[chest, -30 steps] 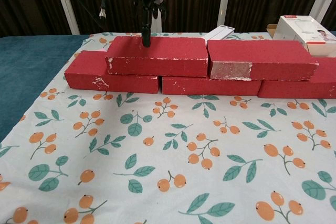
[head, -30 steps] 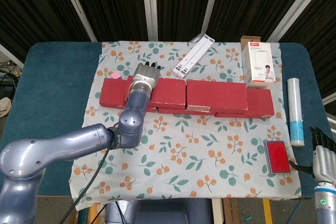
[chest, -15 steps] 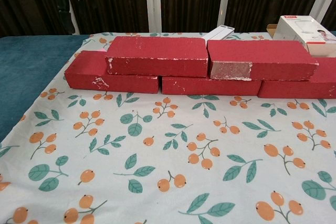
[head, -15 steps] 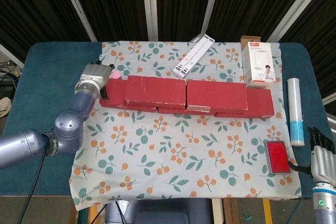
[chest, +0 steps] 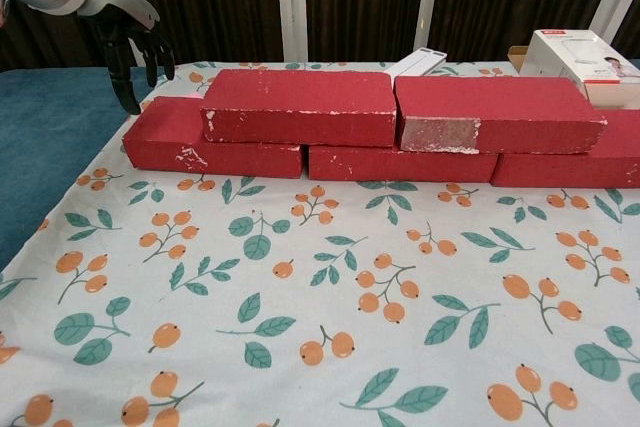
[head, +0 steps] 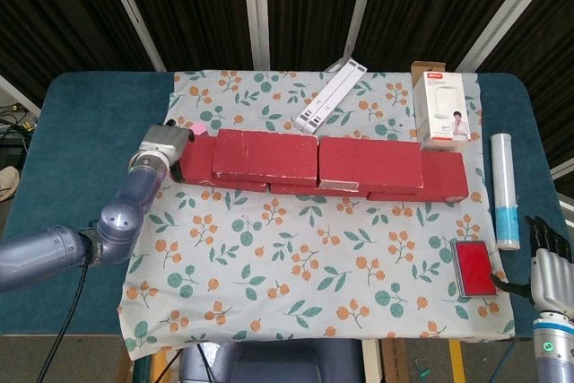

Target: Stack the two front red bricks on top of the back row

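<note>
Two red bricks lie on top of a lower red row: the left upper brick (head: 265,155) (chest: 300,105) and the right upper brick (head: 370,164) (chest: 497,112). The lower row (head: 446,177) (chest: 200,145) sticks out at both ends. My left hand (head: 169,147) (chest: 133,50) hovers just off the row's left end with its fingers hanging apart, holding nothing and clear of the bricks. At the cloth's front right corner my right hand (head: 551,256) holds nothing; its fingers point forward and stand apart.
Behind the bricks lie a white power strip (head: 330,96) and a white carton (head: 441,107) (chest: 585,52). A white and blue tube (head: 505,190) and a small red flat pack (head: 473,267) sit at the right. A floral cloth (head: 305,266) covers the teal table (head: 81,132).
My left hand has come off the top of the left upper brick and swung left, now hanging beside the row's left end. The bricks and the right hand have not moved.
</note>
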Controlling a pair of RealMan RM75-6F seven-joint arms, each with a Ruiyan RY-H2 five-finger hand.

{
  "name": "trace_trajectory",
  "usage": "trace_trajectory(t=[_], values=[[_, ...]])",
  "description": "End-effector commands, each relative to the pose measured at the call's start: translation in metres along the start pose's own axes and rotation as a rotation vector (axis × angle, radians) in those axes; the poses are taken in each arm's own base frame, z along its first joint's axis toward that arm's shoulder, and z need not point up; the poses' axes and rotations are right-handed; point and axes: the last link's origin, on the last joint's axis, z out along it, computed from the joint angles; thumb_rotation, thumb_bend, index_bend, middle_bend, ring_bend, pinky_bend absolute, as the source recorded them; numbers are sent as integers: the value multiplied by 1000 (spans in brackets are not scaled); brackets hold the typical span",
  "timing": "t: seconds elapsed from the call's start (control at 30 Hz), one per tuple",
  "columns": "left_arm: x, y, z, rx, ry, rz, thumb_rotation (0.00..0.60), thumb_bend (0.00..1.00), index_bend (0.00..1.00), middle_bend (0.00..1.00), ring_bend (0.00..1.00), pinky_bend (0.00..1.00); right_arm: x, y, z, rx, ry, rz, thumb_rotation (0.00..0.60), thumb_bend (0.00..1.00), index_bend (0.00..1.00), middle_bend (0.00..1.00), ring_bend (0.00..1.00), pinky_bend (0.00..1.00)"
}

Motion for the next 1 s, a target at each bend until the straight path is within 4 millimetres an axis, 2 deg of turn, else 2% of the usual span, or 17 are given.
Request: trace_trajectory(t=[0.03, 0.73, 1.0], values=[[-2, 8, 3, -11, 1, 5, 600, 0, 210, 229, 16, 132, 0, 0, 0, 1, -1, 0, 600, 31, 0, 0, 0, 0], [-11, 51, 13, -59, -25, 48, 600, 0, 196, 227, 16, 131, 0, 2, 2, -3, -5, 9, 600, 32, 0, 0, 0, 0], [-11, 59, 12, -72, -26, 58, 600, 0, 197, 230, 16, 131, 1, 2, 2, -2, -3, 12, 600, 33, 0, 0, 0, 0]])
